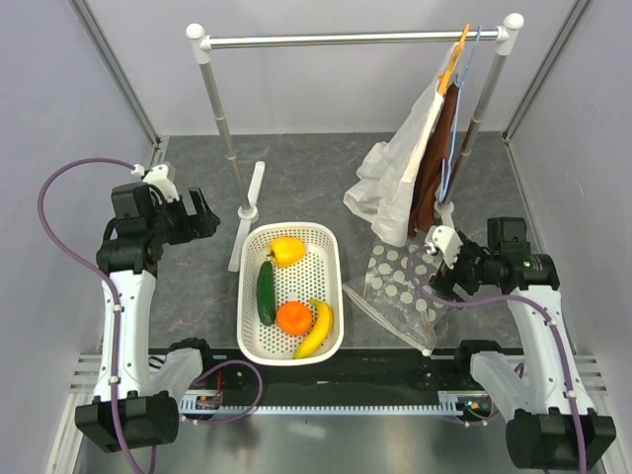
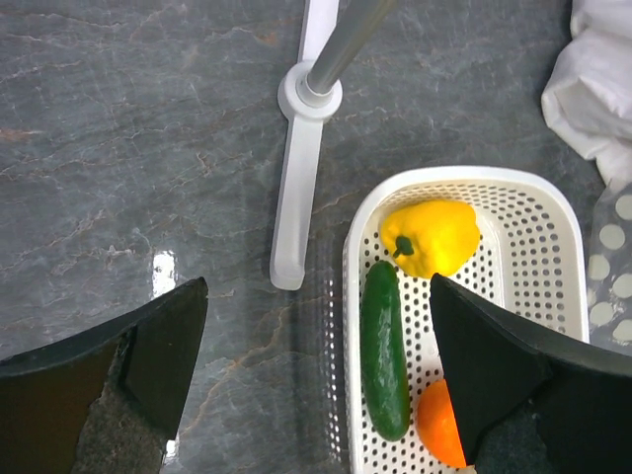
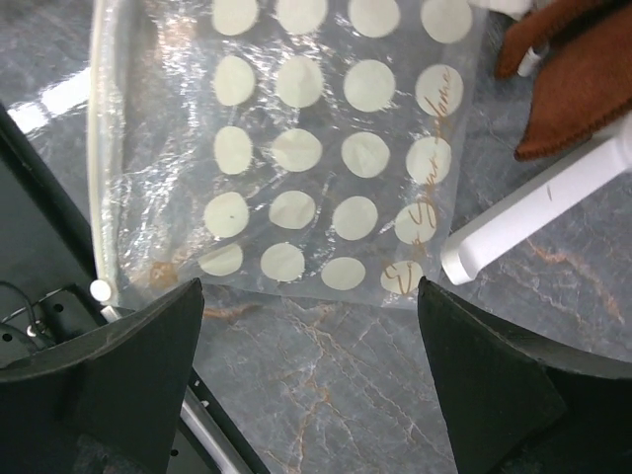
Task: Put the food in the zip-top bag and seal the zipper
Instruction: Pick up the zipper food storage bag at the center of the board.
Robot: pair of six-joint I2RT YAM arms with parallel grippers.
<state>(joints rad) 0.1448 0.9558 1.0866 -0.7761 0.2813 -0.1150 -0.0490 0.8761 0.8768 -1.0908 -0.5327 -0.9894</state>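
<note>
Finds left tool (image 1: 202,219) spread wide, holding nothing, over bare bench (image 1: 197,296) left of basket (image 1: 291,227). Finds right tool (image 1: 439,249) equally wide and empty, above zip-top bag (image 1: 400,286). Locates all food in basket: yellow bell pepper (image 1: 286,250), cucumber (image 1: 266,292), orange (image 1: 293,317), banana (image 1: 317,329). Locates bag flat on bench just right of basket, zipper (image 3: 97,148) along its basket-side edge; cannot tell whether sealed. Flags risk of floppy film sliding or crumpling under a one-sided pinch, of mouth collapsing during loading, of orange rolling away if dropped, and of right arm snagging rack foot (image 3: 533,212) or brown cloth (image 3: 578,79) close by.
</note>
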